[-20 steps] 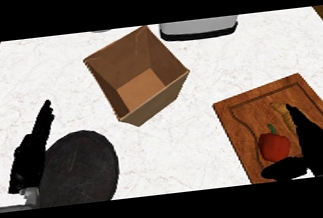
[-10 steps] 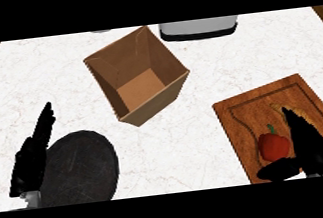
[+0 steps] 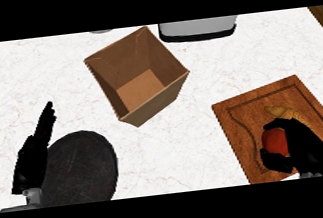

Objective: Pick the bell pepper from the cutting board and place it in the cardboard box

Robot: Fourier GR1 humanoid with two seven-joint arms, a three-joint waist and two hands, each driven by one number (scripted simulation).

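A red bell pepper (image 3: 274,140) lies on the wooden cutting board (image 3: 260,104) at the lower right. My right hand (image 3: 303,147) covers the pepper's right side, with fingers over its top and the thumb curled in below it. The open cardboard box (image 3: 137,78) stands at the upper middle, tilted, nothing inside it. At the lower left my left hand (image 3: 35,150) rests open with straight fingers pointing up, away from the pepper.
A dark round plate (image 3: 79,169) lies next to the left hand. A white appliance (image 3: 198,28) stands at the counter's back edge, right of the box. A tan item (image 3: 285,112) lies on the board just above the pepper.
My right hand has come down and closed over the bell pepper, its thumb curling in under it. The left hand has kept its place.
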